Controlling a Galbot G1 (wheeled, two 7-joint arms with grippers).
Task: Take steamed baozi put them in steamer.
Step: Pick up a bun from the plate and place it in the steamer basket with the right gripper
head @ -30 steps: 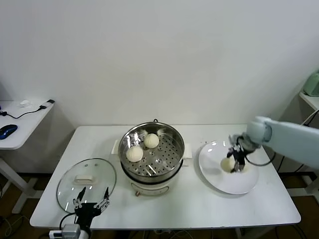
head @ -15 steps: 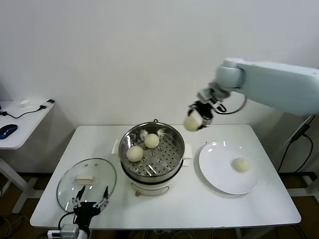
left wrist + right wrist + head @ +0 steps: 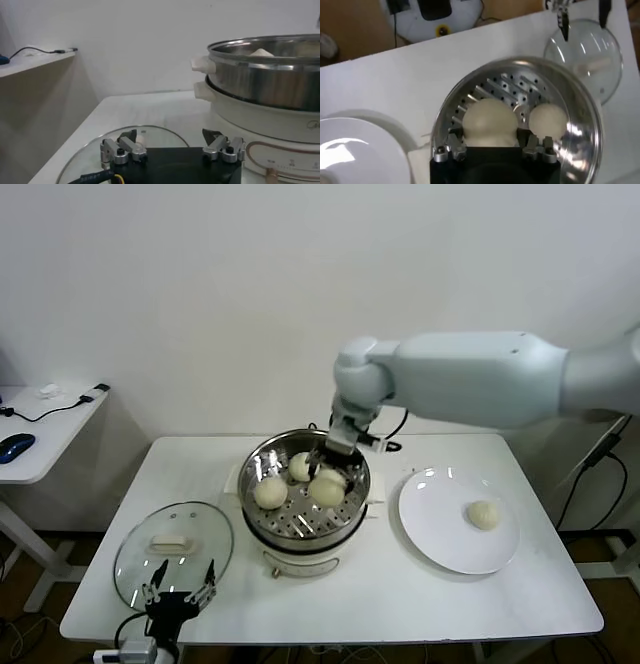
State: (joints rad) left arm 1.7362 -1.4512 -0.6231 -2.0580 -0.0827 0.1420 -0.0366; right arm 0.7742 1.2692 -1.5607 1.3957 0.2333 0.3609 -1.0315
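Stainless-steel steamer (image 3: 305, 494) with three steamed baozi inside it, one of them gripped by the right end effector (image 3: 333, 467).

The right end effector is reached down into the steamer and is closed on a baozi (image 3: 327, 487) (image 3: 489, 122), which is held between its fingers (image 3: 454, 144) just above or on the perforated tray; contact with the tray cannot be told. Two more baozi (image 3: 270, 493) (image 3: 299, 466) are seen on the tray beside it. A fourth baozi (image 3: 484, 514) is left on the white plate (image 3: 440, 542), to the right of the steamer on the table (image 3: 400, 599). The left end effector (image 3: 180, 591) (image 3: 173, 146) is parked with its fingers spread apart at the table's front edge, over the glass lid (image 3: 135, 554).
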